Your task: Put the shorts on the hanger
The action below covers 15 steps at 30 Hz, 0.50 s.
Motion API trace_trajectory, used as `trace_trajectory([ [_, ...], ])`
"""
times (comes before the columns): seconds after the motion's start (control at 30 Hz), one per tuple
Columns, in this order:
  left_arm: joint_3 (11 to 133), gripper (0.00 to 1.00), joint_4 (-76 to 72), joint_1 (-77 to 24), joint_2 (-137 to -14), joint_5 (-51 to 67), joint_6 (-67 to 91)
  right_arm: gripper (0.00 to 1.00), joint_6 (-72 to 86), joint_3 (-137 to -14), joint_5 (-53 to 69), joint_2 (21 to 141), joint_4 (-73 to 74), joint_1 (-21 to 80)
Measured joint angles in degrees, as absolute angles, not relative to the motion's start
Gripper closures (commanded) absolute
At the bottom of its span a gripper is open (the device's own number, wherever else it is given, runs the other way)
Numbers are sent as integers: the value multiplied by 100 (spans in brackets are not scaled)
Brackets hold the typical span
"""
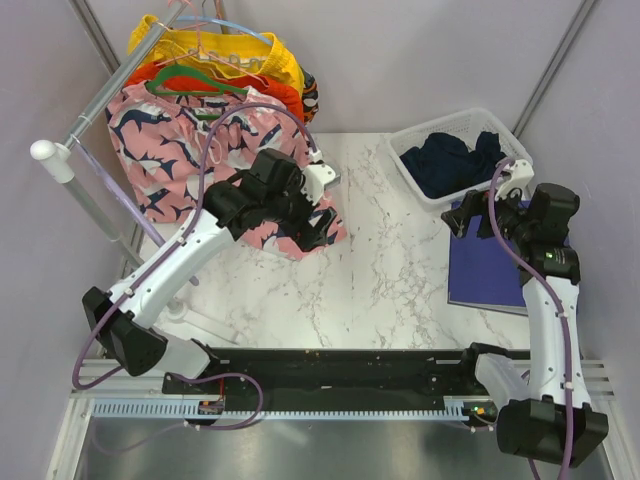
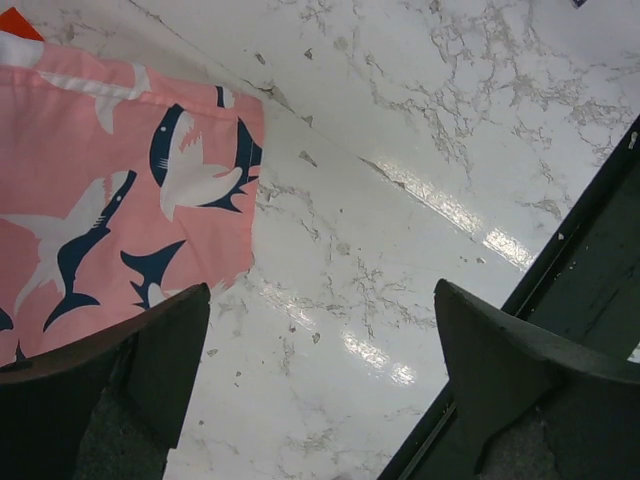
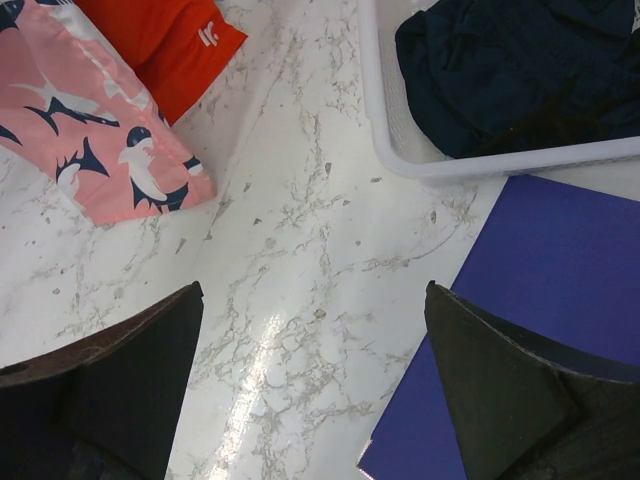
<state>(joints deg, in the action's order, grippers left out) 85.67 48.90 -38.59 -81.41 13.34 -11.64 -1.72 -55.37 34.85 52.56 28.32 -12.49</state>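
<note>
Place: robot lab test cell
Evidence: plain grey partition walls (image 1: 420, 60), white marble-patterned surface (image 1: 370, 270), metal garment rail (image 1: 110, 90)

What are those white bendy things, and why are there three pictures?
They are two robot arms bolted to a table. One picture comes from a camera high above. The other two come from small cameras on the arms' wrists, so the dark shapes at the bottom of those are each gripper's own fingers.

The left gripper is open and holds nothing. It hangs above the marble top beside pink shark shorts. The right gripper is open and empty too, over a blue mat.

The dark navy shorts lie bunched in a white basket at the back right. At the back left, a rail holds pink, orange and yellow shorts on hangers. I cannot tell which hanger there is free.
</note>
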Motion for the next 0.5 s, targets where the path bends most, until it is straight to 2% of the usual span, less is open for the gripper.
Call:
trace_trajectory([
  [0.3,9330,0,4947,-3859,-8388,1406,-1173,2,-202,-6047,3422,6051,2875,-1068],
  [0.5,10608,0,4976,-3859,-8851,1579,-1227,2,-331,-7057,2995,7089,2888,-980],
])
